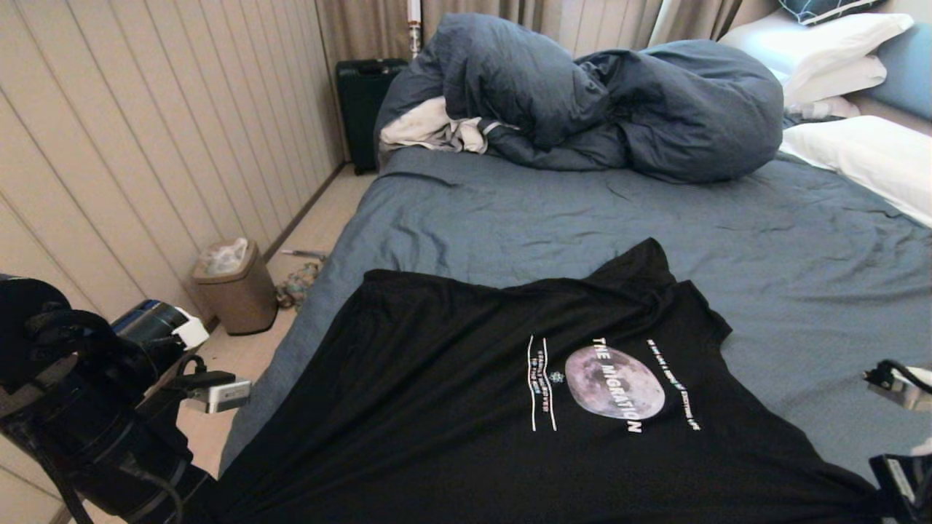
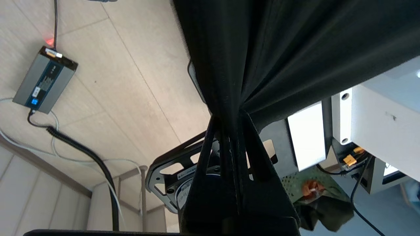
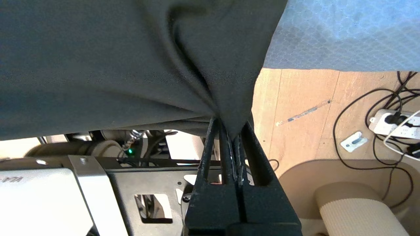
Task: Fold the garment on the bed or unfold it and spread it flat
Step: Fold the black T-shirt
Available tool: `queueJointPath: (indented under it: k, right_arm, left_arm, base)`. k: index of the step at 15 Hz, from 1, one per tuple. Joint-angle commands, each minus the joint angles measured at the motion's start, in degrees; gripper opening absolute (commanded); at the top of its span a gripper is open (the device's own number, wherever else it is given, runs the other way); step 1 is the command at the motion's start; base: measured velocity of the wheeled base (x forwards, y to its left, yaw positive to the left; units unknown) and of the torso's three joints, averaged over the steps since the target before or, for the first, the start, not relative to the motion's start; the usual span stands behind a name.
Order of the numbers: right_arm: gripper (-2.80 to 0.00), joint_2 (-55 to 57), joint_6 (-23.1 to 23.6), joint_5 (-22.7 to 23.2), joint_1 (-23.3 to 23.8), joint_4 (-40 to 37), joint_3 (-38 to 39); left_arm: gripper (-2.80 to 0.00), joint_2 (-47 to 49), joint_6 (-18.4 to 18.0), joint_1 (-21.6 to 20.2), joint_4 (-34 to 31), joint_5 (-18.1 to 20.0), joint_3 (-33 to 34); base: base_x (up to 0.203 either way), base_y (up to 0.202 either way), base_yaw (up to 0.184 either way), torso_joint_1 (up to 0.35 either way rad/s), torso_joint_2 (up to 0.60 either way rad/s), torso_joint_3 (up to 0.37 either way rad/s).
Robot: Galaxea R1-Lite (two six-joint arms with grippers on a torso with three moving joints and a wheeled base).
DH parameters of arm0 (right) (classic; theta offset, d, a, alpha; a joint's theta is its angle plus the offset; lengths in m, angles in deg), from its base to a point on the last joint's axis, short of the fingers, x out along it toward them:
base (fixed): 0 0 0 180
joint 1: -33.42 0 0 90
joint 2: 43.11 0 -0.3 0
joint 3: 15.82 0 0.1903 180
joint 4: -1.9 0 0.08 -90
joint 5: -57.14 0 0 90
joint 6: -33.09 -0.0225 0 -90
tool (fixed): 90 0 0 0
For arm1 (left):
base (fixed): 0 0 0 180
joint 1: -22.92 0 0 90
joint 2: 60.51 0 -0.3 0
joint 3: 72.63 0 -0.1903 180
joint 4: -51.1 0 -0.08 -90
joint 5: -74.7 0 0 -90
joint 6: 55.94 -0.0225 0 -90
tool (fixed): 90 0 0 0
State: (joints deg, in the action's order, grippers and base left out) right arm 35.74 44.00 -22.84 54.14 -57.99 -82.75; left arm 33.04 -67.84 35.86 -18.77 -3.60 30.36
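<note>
The garment, a black T-shirt with a grey moon print and white lettering, lies chest-up over the near part of the bed, and its near edge is lifted off the sheet. In the left wrist view my left gripper is shut on a bunched fold of the black fabric, off the bed's near left corner and above the floor. At the near right, my right gripper is shut on another pinch of the shirt's edge. The left arm and right arm show at the head view's bottom corners.
A bulky dark-blue duvet is heaped at the far end of the bed, with white pillows on the right. On the floor to the left are a waste bin, a black suitcase and a power adapter. Cables and a power strip lie on the right.
</note>
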Motion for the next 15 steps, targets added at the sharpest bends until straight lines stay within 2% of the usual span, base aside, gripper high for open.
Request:
queueJointPath:
  k: [1, 5, 9, 11, 15]
  right_arm:
    - [-2.80, 1.9, 0.1, 0.2, -1.3, -0.2, 0.3]
    - [-2.80, 6.1, -1.9, 0.4, -2.3, -0.1, -5.3]
    - [-2.80, 14.4, -8.0, 0.4, -5.4, -0.1, -16.4]
    - [-2.80, 19.5, -9.5, 0.5, -6.9, -0.1, -20.3]
    - [-2.80, 27.7, -12.4, 0.5, -8.6, 2.8, -25.4]
  left_arm:
    - [-2.80, 3.0, 0.1, 0.0, 0.0, 0.0, -0.5]
    - [-2.80, 4.3, 0.6, 0.0, -0.4, 0.7, -5.9]
    - [-2.80, 9.0, 0.8, 0.0, -2.3, 0.9, -15.1]
    - [-2.80, 12.9, 1.1, -0.1, -2.7, 1.1, -18.7]
    - [-2.80, 20.0, 1.6, -0.8, -2.6, 4.4, -25.2]
  base:
    - [0.000, 0.000, 0.000, 0.000, 0.00, 0.000]
    - [0.000, 0.000, 0.000, 0.000, 0.00, 0.000]
    - [0.000, 0.000, 0.000, 0.000, 0.00, 0.000]
    - [0.000, 0.000, 0.000, 0.000, 0.00, 0.000]
    - [0.000, 0.000, 0.000, 0.000, 0.00, 0.000]
